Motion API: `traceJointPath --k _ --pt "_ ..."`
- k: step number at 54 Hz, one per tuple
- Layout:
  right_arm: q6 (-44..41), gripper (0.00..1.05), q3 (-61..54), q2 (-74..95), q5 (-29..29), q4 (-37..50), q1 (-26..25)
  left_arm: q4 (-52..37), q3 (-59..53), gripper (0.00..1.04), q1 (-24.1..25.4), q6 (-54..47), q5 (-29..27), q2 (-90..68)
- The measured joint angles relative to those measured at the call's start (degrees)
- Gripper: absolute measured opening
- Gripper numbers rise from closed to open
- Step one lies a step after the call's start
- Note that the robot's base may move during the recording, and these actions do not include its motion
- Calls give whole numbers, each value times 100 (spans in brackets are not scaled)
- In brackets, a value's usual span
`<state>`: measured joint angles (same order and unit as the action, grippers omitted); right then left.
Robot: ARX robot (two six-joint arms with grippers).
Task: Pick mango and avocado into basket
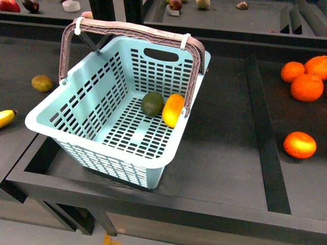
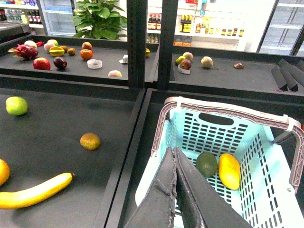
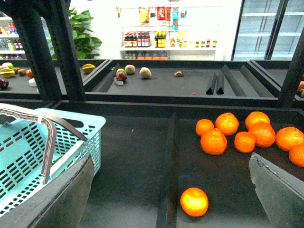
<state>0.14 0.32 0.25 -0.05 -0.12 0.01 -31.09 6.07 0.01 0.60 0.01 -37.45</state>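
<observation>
The light-teal basket (image 1: 76, 102) stands on the dark shelf with its brown handle (image 1: 127, 28) raised. Inside on its floor lie the dark green avocado (image 1: 152, 103) and, touching it on the right, the yellow mango (image 1: 173, 109). Both also show in the left wrist view: avocado (image 2: 206, 164), mango (image 2: 229, 171), basket (image 2: 266, 142). My left gripper (image 2: 175, 154) is shut and empty, held back short of the basket. My right gripper (image 3: 171, 190) is open and empty, held back in front of the shelf. Neither arm shows in the front view.
Several oranges (image 1: 306, 87) lie at the right, one alone (image 1: 300, 144) nearer the front; they also show in the right wrist view (image 3: 194, 201). A brownish-green round fruit (image 1: 42, 83) and a banana (image 1: 6, 118) lie left of the basket. A raised divider (image 1: 263, 132) separates the trays.
</observation>
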Motion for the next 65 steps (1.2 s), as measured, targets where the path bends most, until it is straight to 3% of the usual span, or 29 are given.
traceJointPath --k 55,60,65 --pt "0 97 0 0 -2 0 0 2079 -509 3 0 -17 0 2734" --pt "0 97 0 0 0 0 0 2957 -507 3 -2 -17 -2 3421" --pt "0 97 0 0 -2 0 0 3084 -507 3 -2 -20 0 3707"
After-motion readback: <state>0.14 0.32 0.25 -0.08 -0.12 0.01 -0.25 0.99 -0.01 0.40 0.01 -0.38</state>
